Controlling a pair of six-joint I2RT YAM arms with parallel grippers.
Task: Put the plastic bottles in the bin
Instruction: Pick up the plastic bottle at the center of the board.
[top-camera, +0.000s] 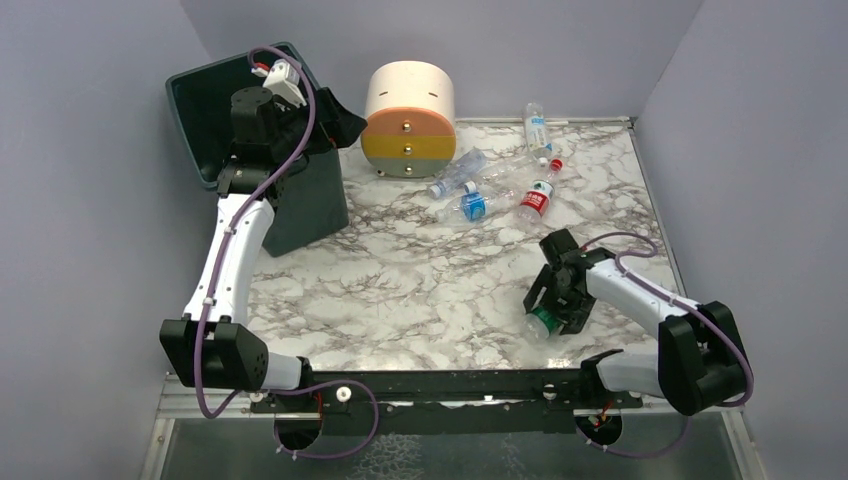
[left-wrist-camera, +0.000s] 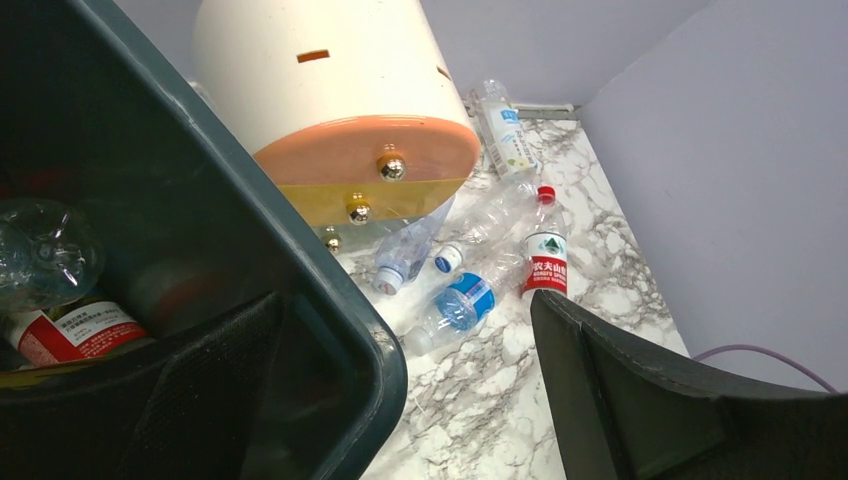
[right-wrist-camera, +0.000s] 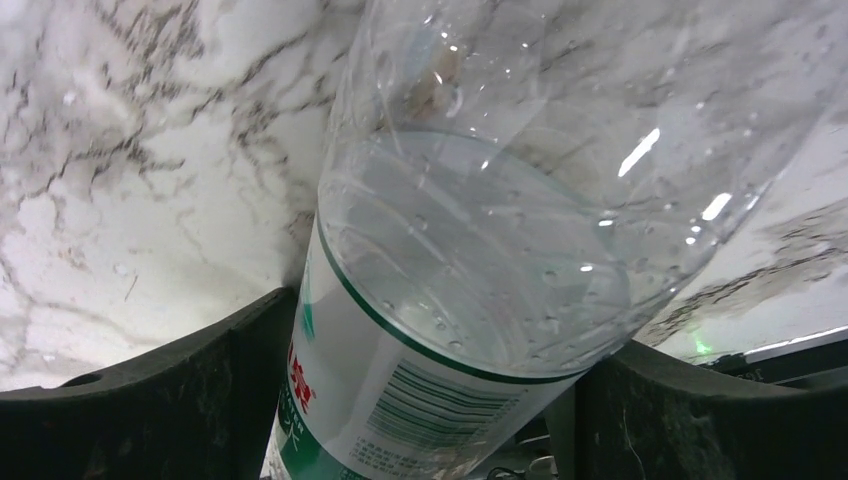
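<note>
Right now the right hand (top-camera: 548, 312) is straddling a clear plastic bottle with a green-and-white label (right-wrist-camera: 470, 300). That bottle is lying on the white marbled desk (top-camera: 400, 290) in the lower right of the overhead view, well apart from the tall dark green-grey plastic bin (top-camera: 190, 105) in the upper left. In the wrist view it is filling the gap between the two dark fingers (right-wrist-camera: 150, 400), one on each side. Whether they are pressing it or only flanking it, I cannot tell.

The likeliest trouble is sitting in that grip. The bottle is smooth, round and thin-walled, so a squeeze may be denting it or squirting it out sideways. It also seems to be lying askew between the fingers, so it could be swinging once lifted. The carry is going to be crossing the whole desk, and a loose hold risks dropping it short.

The left hand (left-wrist-camera: 405, 330), spread wide and holding nothing, is hovering at the bin's rim, above the binned bottles (left-wrist-camera: 70, 335), where it could be blocking the drop. Several loose bottles (top-camera: 490, 185) are waiting beside the round cream, orange and yellow drawer unit (top-camera: 408, 120).
</note>
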